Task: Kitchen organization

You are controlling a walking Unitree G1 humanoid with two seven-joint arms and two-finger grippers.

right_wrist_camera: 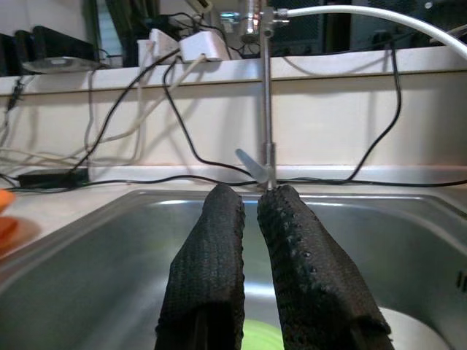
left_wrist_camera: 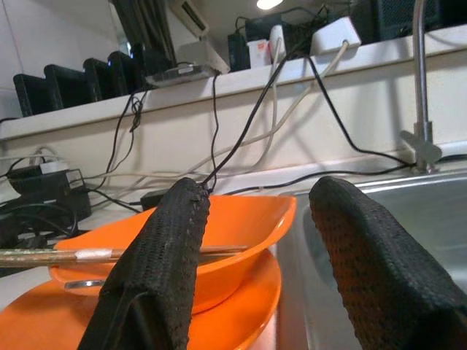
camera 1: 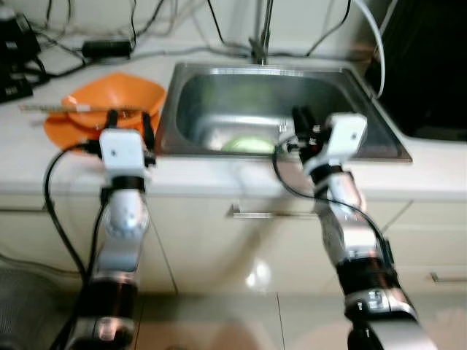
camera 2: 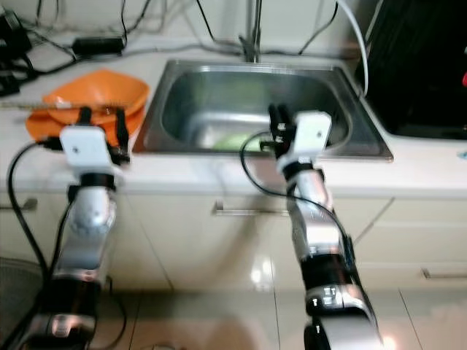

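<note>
Left eye view has both silver arms rising from the bottom edge to the table [camera 1: 219,179]: the left claw [camera 1: 130,122], fingers spread and empty, sits at centre left against the orange bowl [camera 1: 124,95]. The right claw [camera 1: 303,120], fingers nearly together and empty, hangs over the sink [camera 1: 255,98] at centre, above a green item [camera 1: 248,145]. Chopsticks [camera 1: 55,108] lie across the bowl, and a faucet [camera 1: 261,33] stands at top centre.

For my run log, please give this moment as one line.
left gripper: open, at orange bowl | right gripper: shut, over sink | green item: in sink
</note>
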